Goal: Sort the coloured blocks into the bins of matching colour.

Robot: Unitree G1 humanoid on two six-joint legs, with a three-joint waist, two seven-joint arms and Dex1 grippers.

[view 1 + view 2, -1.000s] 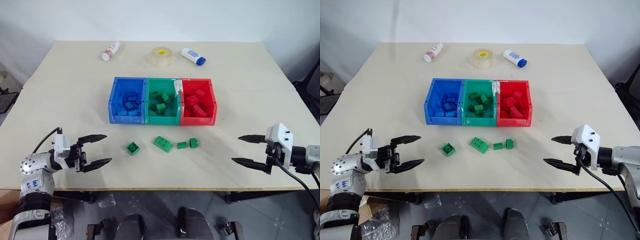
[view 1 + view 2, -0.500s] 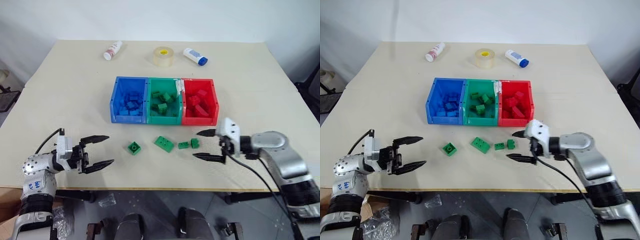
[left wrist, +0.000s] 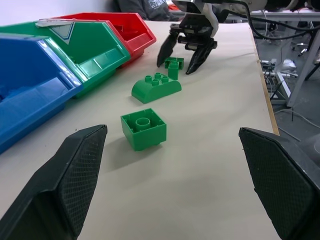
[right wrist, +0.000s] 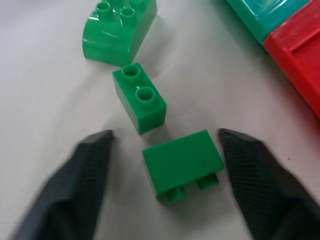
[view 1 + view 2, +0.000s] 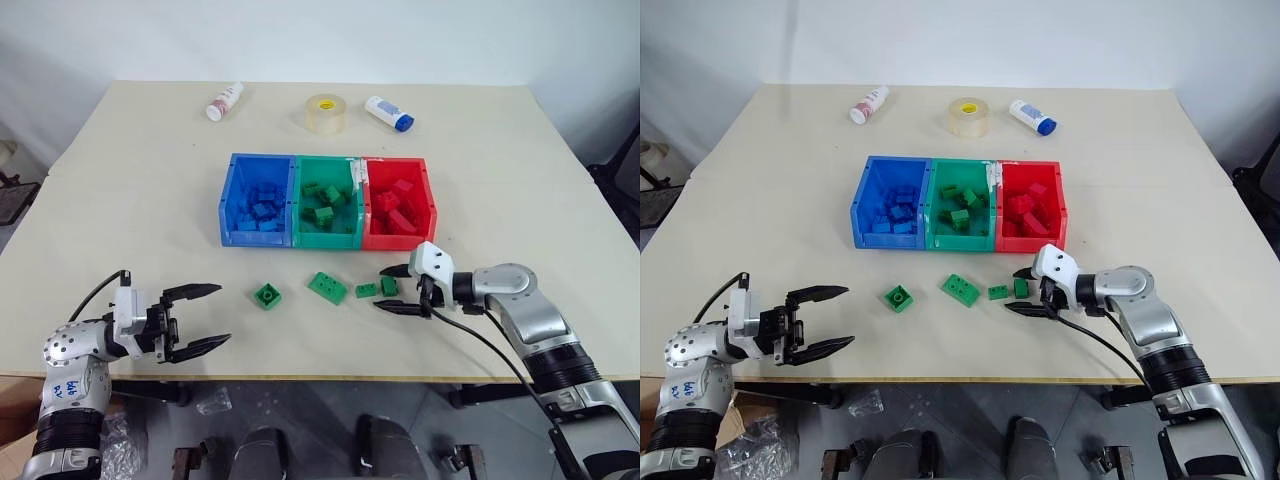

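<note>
Right now four green blocks lie loose on the table (image 5: 520,180) in front of the bins (image 5: 328,201): a square one (image 5: 266,295), a larger curved one (image 5: 327,287), a small two-stud one (image 5: 365,290) and a block tipped on its side (image 5: 389,285). That tipped block sits between the fingers of the right gripper (image 5: 394,288), whose jaws stand partly open on either side of it, not gripping it. The joined blue, green and red bins each hold blocks of their own colour. The left gripper (image 5: 205,316) hovers near the table's front edge, jaws wide open and empty. At the far side lie a tape roll (image 5: 325,113) and two small bottles (image 5: 222,101).
</note>
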